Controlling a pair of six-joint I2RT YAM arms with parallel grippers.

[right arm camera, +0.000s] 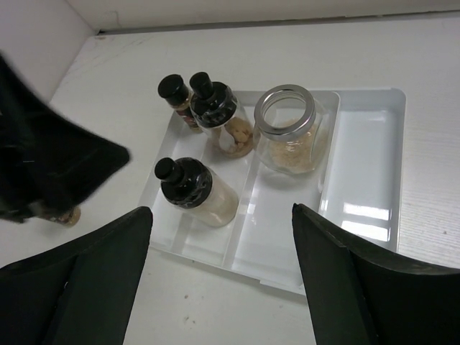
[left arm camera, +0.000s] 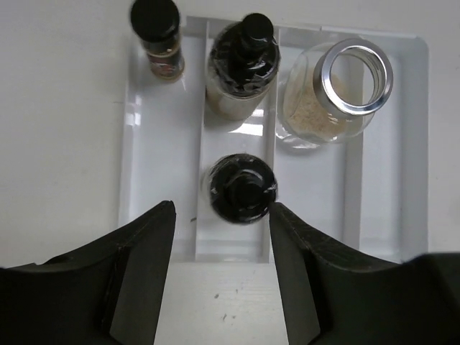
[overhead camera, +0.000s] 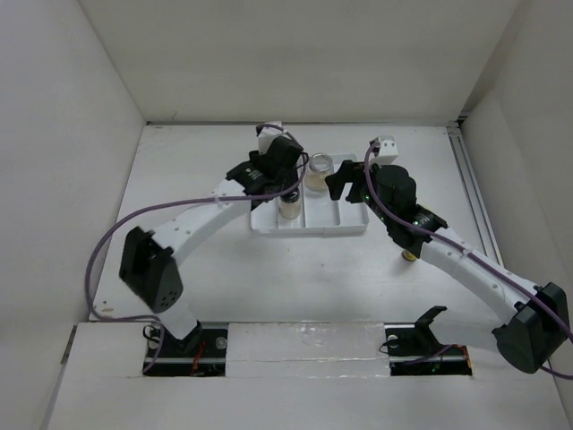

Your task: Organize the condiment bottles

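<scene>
Left claw [left arm camera: 222, 215] spread, fingers empty, well above a black-capped jar [left arm camera: 242, 188] in the middle lane of the white tray [left arm camera: 381, 187], silver-lidded jar [left arm camera: 338, 86] in the next lane, right claw [right arm camera: 221, 215] wide open, empty, near the tray.

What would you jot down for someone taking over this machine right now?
Left gripper: open, its jaws empty, high above the tray.
Right gripper: open, empty, by the white tray.
Done: the slim spice bottle, far black-capped jar, near jar and clear silver-rimmed jar stand in the tray. Its rightmost compartment is bare.
Left: a small yellowish item sits on the table outside the tray, mostly hidden under the right arm. The other small spice bottle, on the table left of the tray, probably goes in next.
</scene>
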